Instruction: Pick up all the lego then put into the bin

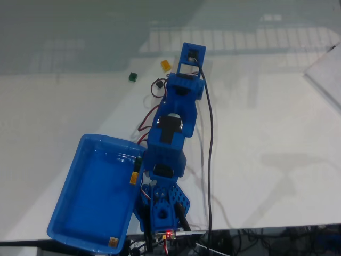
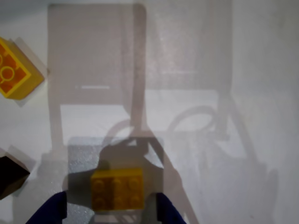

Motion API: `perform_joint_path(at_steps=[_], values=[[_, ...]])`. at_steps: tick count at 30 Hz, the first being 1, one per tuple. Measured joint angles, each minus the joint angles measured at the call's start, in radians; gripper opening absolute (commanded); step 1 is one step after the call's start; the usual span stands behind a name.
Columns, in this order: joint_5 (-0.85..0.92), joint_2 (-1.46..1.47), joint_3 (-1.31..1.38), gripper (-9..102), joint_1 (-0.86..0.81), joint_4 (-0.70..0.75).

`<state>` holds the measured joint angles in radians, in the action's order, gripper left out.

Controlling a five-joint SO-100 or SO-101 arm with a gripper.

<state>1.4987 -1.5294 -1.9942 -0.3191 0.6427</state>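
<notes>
Four bricks lie outside the bin (image 1: 90,197) at lower left of the fixed view. In the wrist view, the gripper (image 2: 112,212) stands open around one yellow lego (image 2: 117,188), bottom centre; some bricks are binned already.

Blue bin (image 1: 85,213) with bricks in it, green lego (image 1: 132,77) and yellow lego (image 1: 166,65) apart on white table.
</notes>
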Motion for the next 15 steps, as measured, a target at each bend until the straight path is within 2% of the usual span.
perform_joint_path(at_steps=[15], values=[[0.0, 0.048, 0.035, 19, 0.003, 0.0]])
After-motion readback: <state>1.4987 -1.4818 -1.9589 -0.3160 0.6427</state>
